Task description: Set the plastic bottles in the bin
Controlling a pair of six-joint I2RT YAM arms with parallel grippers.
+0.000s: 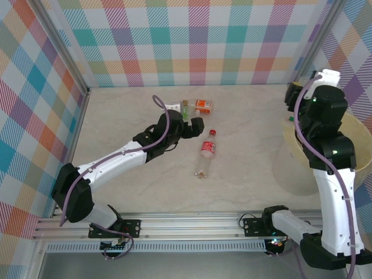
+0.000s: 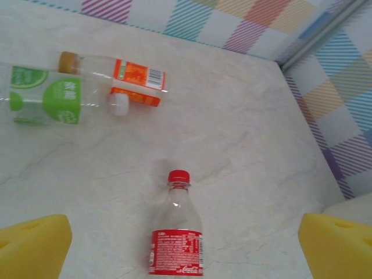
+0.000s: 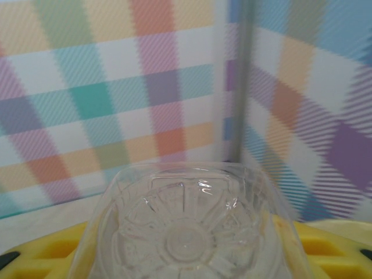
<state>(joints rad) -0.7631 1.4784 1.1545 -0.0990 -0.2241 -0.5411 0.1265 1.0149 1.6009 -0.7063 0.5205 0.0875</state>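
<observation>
Far left on the tabletop (image 1: 116, 116), near the back wall: green-label bottle (image 2: 43, 99), white cap, print too small to read, just beside an orange-label bottle (image 2: 125, 74) showing a barcode. Nearer, alone: red-label bottle (image 2: 177, 235) marked Coca-Cola, red cap pointing away, lying centred before the left tool (image 1: 195, 127), spread wide and empty. Bare tabletop all around it. Far right: right tool (image 1: 290, 97) clamped on a clear bottle (image 3: 189, 232), seen base-on, at the far rim of the bin (image 1: 360, 154), close by the right wall.

Marbled table (image 1: 244, 128) carries a red-label bottle (image 1: 207, 152) lying at centre, a green-label bottle (image 2: 52, 100) and an orange-label bottle (image 1: 203, 106) at 12 o'clock, and the bin (image 1: 302, 168) at 3 o'clock.
</observation>
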